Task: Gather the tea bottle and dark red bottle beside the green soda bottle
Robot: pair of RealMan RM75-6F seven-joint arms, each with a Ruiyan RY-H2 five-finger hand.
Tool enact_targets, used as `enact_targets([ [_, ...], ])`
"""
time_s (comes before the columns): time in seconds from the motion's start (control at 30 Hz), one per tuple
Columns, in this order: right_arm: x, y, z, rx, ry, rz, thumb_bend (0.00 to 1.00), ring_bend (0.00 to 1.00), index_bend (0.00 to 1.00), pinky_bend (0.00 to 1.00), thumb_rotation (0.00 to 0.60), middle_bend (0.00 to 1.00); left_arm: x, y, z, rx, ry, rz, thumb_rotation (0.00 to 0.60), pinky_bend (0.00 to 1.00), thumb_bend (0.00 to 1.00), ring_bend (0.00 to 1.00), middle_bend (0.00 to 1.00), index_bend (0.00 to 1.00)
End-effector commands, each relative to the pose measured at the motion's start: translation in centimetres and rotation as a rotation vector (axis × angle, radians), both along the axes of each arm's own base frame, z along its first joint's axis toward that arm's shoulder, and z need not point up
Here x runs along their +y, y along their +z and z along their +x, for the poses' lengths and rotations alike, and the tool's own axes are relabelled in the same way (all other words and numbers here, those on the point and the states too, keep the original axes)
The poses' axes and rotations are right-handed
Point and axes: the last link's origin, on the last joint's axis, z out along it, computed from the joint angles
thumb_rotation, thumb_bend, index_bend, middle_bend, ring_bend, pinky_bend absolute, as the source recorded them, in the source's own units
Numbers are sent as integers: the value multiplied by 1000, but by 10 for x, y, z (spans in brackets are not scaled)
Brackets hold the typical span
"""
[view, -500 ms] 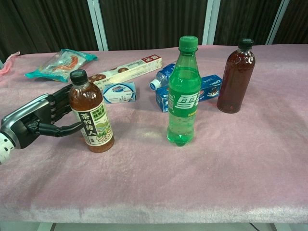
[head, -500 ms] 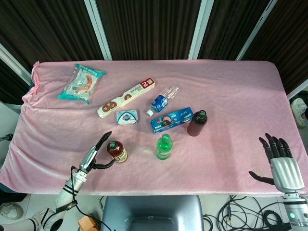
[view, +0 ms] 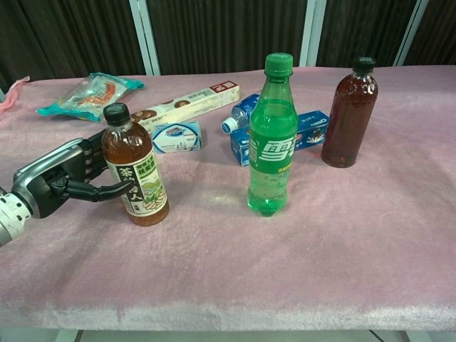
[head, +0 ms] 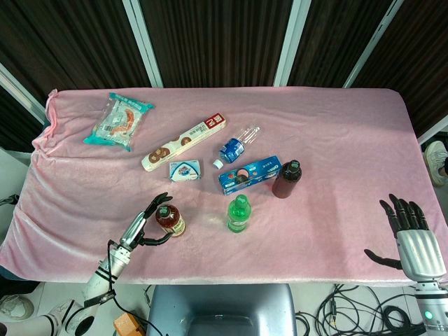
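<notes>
Left hand (view: 60,182): drawn nearer the tea bottle (view: 135,167) than half a second ago, fingers apart and now cupped round its left side, thumb tip at the label; firm grip not yet evident. Grasp judged imminent. Tea bottle: upright, just right of the hand, well left of the green soda bottle (view: 271,135). Dark red bottle (view: 349,114): upright, right of the soda, untouched. Right hand (head: 409,231): spread, empty, at the table's near right edge.
</notes>
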Motion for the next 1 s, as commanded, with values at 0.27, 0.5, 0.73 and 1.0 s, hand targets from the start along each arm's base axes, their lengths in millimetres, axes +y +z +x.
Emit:
enact_targets([
  [0.27,1,3,-1,-5,-1,-6,208,0,0,24,600,0,6,-5,9,-8,31,6,600,61,295,242,612,529],
  [0.5,2,3,-2,-1,-3,-3,208,0,0,24,600,0,9,-5,23,-56,37,46,600,158,406,420,804,725],
  [0.73,3,3,-3,1,-5,0,208,0,0,24,600,0,5,-12,61,-69,-20,83,600,252,527,537,896,820],
  [1.0,5,4,-4,-1,-4,5,208,0,0,24,600,0,1,-39,102,-25,-44,64,600,331,525,551,888,825],
])
